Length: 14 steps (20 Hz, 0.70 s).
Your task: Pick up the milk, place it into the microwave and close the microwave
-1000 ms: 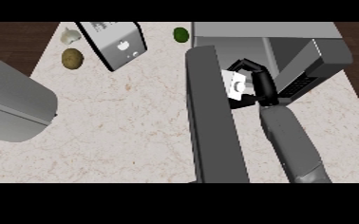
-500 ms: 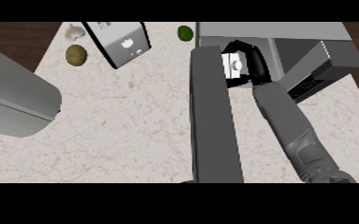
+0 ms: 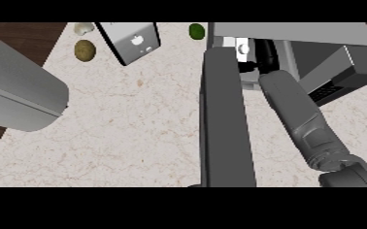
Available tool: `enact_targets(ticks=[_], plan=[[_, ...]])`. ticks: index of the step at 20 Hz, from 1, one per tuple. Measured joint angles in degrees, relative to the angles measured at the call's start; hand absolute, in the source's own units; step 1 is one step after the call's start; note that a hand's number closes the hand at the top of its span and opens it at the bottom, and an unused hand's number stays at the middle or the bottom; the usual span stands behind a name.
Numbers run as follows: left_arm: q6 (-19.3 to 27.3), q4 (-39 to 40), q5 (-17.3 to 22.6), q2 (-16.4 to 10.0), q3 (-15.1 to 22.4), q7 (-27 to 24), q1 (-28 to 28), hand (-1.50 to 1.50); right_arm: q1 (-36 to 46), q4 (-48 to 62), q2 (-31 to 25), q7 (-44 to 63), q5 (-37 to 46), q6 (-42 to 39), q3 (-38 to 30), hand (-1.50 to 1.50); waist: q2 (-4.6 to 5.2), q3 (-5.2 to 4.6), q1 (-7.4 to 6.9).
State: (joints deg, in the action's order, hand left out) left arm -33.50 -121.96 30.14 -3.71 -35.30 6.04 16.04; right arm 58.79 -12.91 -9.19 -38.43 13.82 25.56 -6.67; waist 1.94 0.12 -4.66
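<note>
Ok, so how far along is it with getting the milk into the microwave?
Done: the milk is picked up, with the right hand curled round it. In hand: that hand reaches into the microwave opening, and the carton is at or just inside it. I cannot tell whether it is set down. Left: let go, pull the arm out, and swing the open door shut.
</note>
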Motion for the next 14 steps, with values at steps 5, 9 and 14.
enact_targets(ticks=[5,9,14], plan=[[-0.1,1.0,-0.9,-0.3,0.7,-0.4,-1.6,-1.5,1.6,1.9,-2.1,-1.4,1.8,6.9,0.1,1.5,0.71,0.03,-1.06],[-0.7,1.6,-0.8,-0.4,1.2,-0.5,-2.0,-1.5,2.5,3.4,-3.3,-2.1,3.1,10.8,0.4,1.5,1.11,0.06,-2.03],[-0.8,2.9,-1.5,-0.7,1.6,-0.6,-3.1,-1.5,2.9,6.2,-5.3,-0.6,5.1,14.5,1.4,-1.5,1.74,0.06,-2.96]])
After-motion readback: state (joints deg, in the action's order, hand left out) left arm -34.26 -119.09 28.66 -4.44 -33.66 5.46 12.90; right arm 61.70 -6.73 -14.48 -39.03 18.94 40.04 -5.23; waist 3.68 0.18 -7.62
